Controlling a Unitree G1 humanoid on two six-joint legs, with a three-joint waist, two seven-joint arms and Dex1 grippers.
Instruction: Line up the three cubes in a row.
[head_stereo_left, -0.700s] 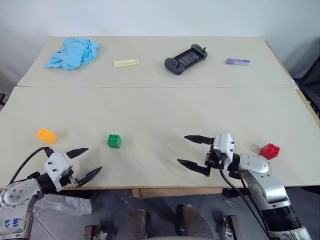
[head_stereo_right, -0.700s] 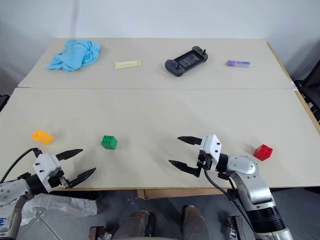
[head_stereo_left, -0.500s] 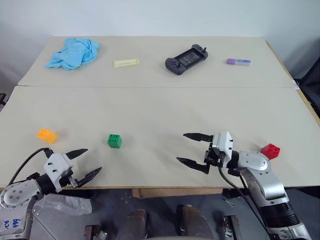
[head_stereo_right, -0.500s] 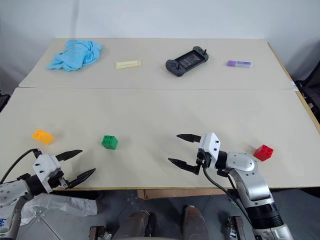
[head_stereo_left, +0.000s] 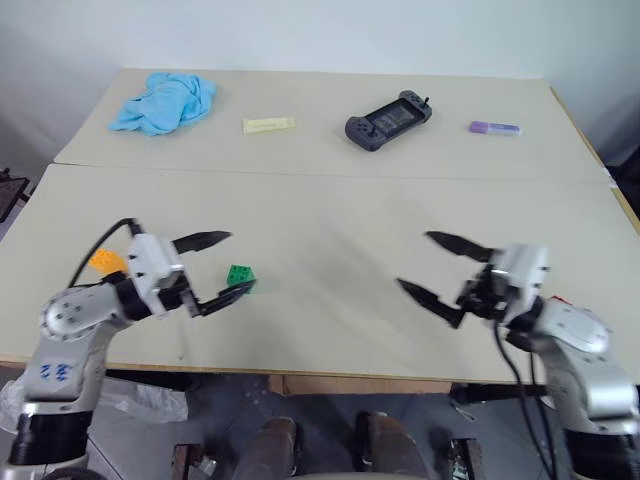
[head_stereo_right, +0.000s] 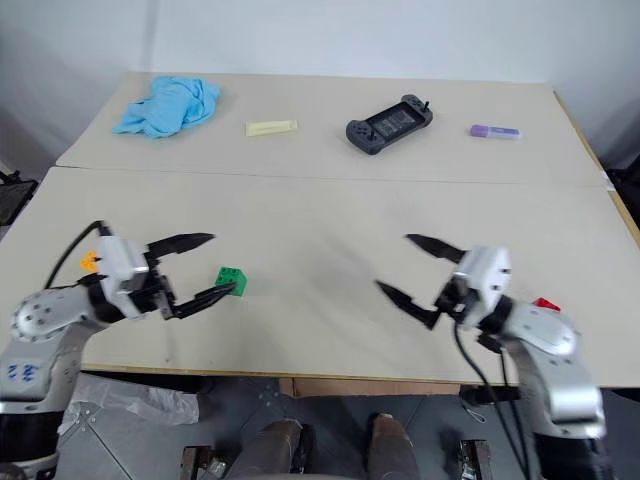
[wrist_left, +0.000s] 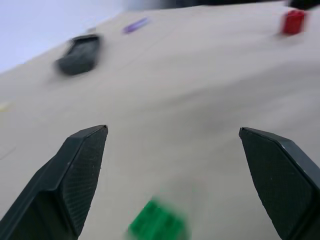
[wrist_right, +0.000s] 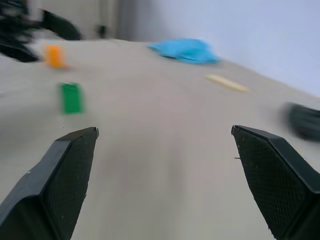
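Green studded plastic cube (head_stereo_left: 240, 275) near-left, just beside spread-fingered left gripper (head_stereo_left: 222, 266); orange-yellow cube (head_stereo_left: 104, 261) further left; red cube (wrist_left: 293, 21) near-right, behind gaping empty right gripper (head_stereo_left: 436, 268).

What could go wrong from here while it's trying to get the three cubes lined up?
1. The open left gripper is right beside the green cube, one fingertip nearly touching; a slightly off approach might knock it away instead of grasping.
2. The orange-yellow cube sits partly hidden behind the left arm, so a sweep could bump it.
3. The red cube lies tucked behind the open right gripper, near the table edge, and might get pushed off.
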